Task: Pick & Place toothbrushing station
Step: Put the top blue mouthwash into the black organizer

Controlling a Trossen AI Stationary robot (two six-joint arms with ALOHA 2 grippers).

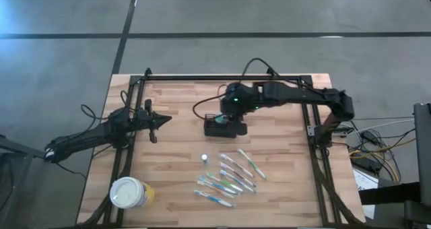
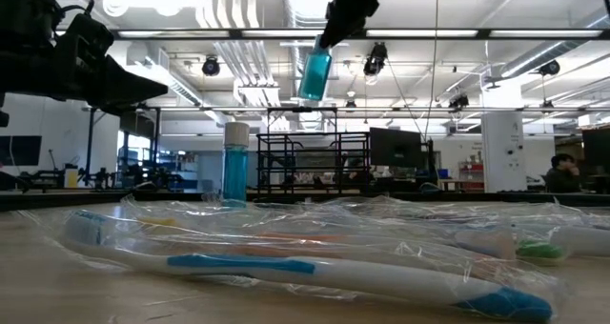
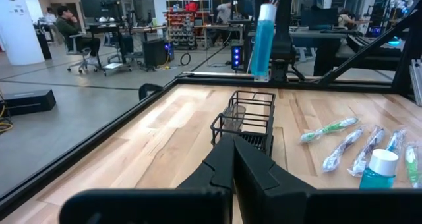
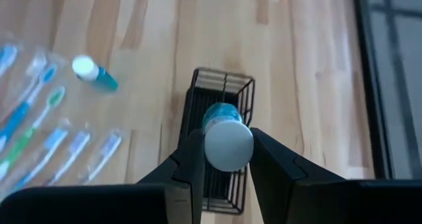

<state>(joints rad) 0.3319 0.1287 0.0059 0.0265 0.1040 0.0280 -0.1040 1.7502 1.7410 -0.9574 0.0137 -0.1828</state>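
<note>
Black wire basket (image 1: 225, 126) sits near table centre, just under the right gripper (image 4: 227, 159), which pinches a small blue bottle with a white cap (image 4: 227, 143) by its top, hanging above the basket's open mouth. Step in hand, by my reading: loading the basket; next move calls for a straight descent so the bottle clears the wire rim, then release. Basket contents: a clear cup-like object in the left wrist view, though its floor is partly hidden. Second blue bottle (image 1: 204, 158) stands on the table at 6 o'clock from the basket; wrapped toothbrushes (image 1: 232, 178) lie beyond at 5 o'clock. Left gripper (image 1: 161, 119) waits at 9 o'clock, fingers pressed together. White-lidded tub (image 1: 129, 192) sits at 7 o'clock, lid on.
</note>
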